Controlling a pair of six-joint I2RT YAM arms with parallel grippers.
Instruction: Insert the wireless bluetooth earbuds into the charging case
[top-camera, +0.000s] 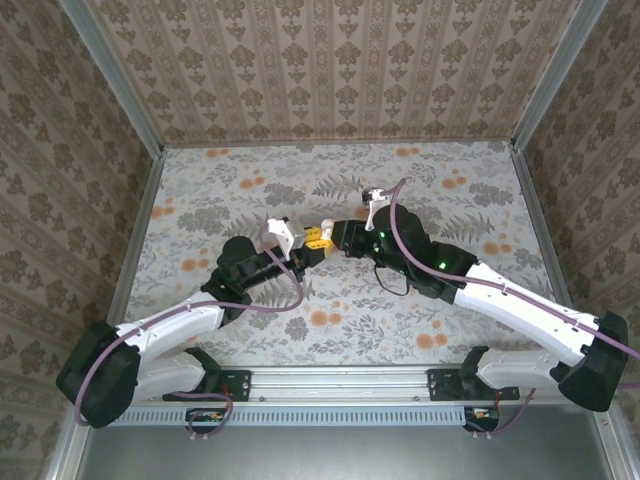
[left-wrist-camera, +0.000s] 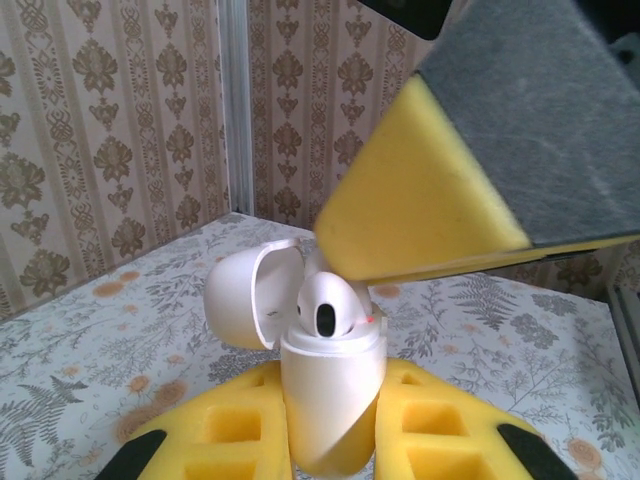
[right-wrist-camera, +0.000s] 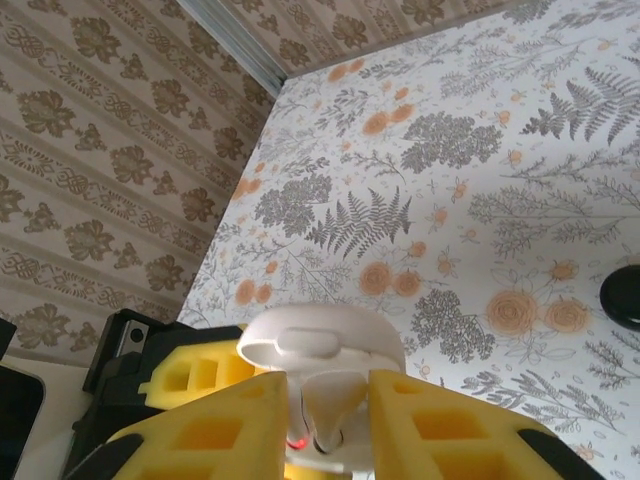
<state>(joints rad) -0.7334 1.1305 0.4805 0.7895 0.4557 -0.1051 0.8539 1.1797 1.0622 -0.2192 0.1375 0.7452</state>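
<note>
Above the middle of the flowered tabletop (top-camera: 450, 310) the two arms meet, lifted off the surface. We see the left gripper (left-wrist-camera: 332, 378) closed narrowly on the white charging case (left-wrist-camera: 332, 410), holding it upright between its yellow pads with the lid (left-wrist-camera: 245, 300) swung open to the left. The right gripper (right-wrist-camera: 325, 392) comes in from above and is letting go of one white earbud (left-wrist-camera: 328, 305), which sits partly in the mouth of the case, not fully seated as far as we can judge. To do this step well, we would line the stem up with its socket, press straight down gently while the left gripper holds firm, and let go only once the bud sits flush; any tilt could jam it or twist the case
</note>
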